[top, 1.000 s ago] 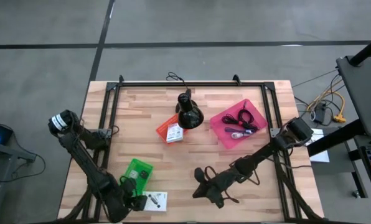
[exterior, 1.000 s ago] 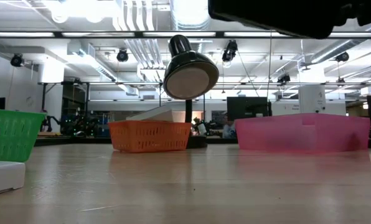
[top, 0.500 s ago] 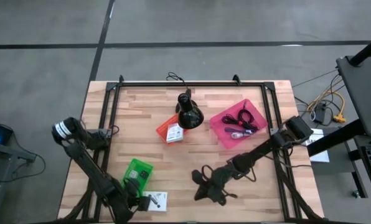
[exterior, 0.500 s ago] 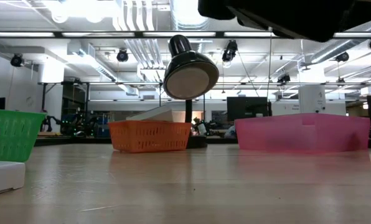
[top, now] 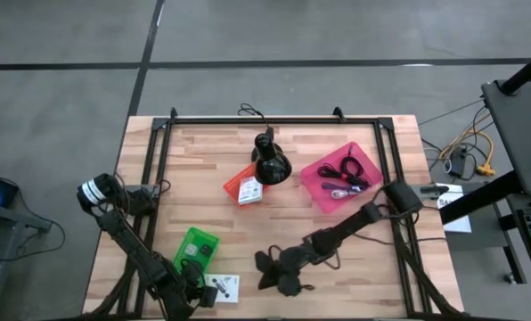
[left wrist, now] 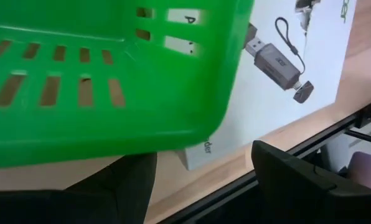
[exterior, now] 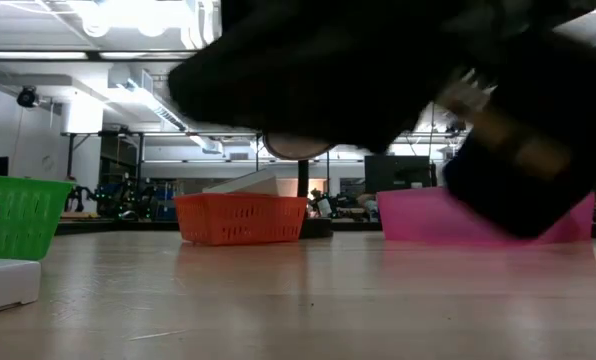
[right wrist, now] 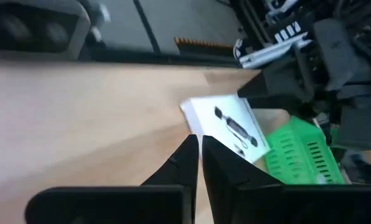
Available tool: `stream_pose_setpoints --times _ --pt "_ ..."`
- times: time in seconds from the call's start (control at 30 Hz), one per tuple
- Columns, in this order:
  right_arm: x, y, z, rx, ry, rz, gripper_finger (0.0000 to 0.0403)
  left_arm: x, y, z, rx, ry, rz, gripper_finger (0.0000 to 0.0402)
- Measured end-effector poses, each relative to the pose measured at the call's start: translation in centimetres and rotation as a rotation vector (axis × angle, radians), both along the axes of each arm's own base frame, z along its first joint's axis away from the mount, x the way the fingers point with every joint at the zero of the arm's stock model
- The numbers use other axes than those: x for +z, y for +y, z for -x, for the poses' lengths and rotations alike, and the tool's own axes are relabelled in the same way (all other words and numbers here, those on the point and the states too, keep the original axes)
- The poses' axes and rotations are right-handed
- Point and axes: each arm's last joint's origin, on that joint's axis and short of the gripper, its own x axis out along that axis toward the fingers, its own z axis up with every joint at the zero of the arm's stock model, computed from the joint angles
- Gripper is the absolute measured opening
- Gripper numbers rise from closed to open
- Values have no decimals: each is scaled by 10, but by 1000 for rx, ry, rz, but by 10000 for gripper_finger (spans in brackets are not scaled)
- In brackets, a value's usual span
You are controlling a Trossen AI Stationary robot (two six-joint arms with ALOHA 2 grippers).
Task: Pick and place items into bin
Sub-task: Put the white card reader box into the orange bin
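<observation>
Right end effector (top: pixel 267 272) hangs low over the table's (top: pixel 248 227) near edge, fingers pressed together and empty. Left end effector (top: pixel 199 290), fingers apart, sits at the near left corner between the green basket (top: pixel 197 249) and the white card (top: pixel 223 287). Farther back stand the orange basket (top: pixel 242 186), the black stand (top: pixel 269 163), and the pink bin (top: pixel 312 171) holding black cables (top: pixel 350 168).

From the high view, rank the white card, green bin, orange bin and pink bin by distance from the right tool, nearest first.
From the right tool:
1. White card, front edge, toward the left arm.
2. Green bin, just behind the card.
3. Orange bin, mid-table.
4. Pink bin, back right.
</observation>
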Motion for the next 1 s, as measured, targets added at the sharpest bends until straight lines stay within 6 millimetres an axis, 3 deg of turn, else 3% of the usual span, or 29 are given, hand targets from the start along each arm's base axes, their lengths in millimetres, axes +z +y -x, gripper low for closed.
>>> stream_pose_setpoints --times 0.23,0.57,1.0 --pt "-16 10 -23 30 -3 130 62 -1 1 1 -14 -16 -27 246" --pt "-5 13 -31 -15 -63 180 158 -2 4 -1 15 -99 -98 246" --pt "-6 8 -34 55 -124 315 180 0 4 -4 33 -161 -112 246"
